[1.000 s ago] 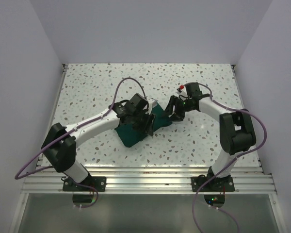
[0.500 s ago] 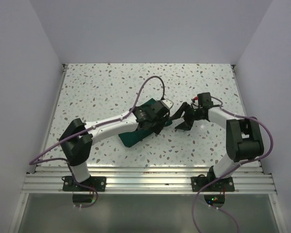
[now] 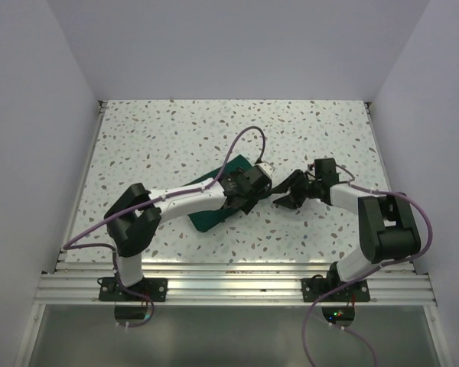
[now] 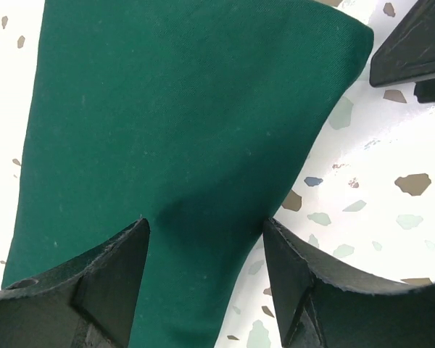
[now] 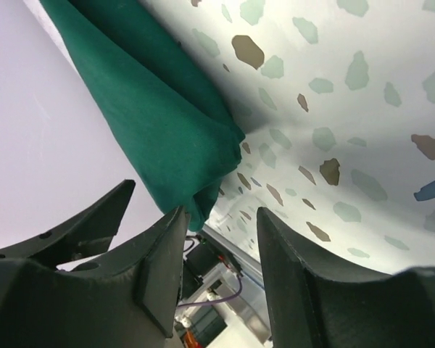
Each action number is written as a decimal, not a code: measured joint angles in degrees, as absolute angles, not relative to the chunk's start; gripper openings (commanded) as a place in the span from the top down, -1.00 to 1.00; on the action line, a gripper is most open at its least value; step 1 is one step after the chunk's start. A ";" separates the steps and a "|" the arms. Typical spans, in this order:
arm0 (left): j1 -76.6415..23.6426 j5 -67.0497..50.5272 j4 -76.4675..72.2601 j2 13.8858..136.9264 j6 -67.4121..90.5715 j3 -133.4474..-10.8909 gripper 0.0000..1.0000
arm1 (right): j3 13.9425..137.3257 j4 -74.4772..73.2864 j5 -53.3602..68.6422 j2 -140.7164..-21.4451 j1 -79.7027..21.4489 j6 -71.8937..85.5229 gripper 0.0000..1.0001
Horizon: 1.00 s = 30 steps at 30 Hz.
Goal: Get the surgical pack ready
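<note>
The surgical pack is a folded dark green fabric bundle (image 3: 211, 208) lying flat mid-table. No silver tray is in view. My left gripper (image 3: 254, 196) is open and low over the bundle's right end. In the left wrist view the green fabric (image 4: 181, 116) fills the gap between my fingers (image 4: 109, 283), with my left gripper (image 4: 206, 232) not closed on it. My right gripper (image 3: 288, 196) is open just right of the bundle. In the right wrist view my right gripper (image 5: 221, 225) is empty, facing the bundle's folded corner (image 5: 159, 116).
The speckled white tabletop (image 3: 176, 138) has white walls on three sides. A metal rail (image 3: 229, 283) runs along the near edge. The right gripper's fingertips (image 4: 413, 51) show in the left wrist view, close to the left gripper. Purple cables loop over both arms.
My left gripper has moved lower over the bundle's right end. My right gripper has moved right and nearer. The bundle's raised right part now lies lower.
</note>
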<state>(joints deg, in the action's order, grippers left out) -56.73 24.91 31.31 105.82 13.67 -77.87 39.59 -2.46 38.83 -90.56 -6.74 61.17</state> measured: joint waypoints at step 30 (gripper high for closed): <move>-57.63 31.31 31.09 112.84 11.40 -80.16 0.50 | 32.05 18.59 35.27 -93.06 -18.04 65.25 1.00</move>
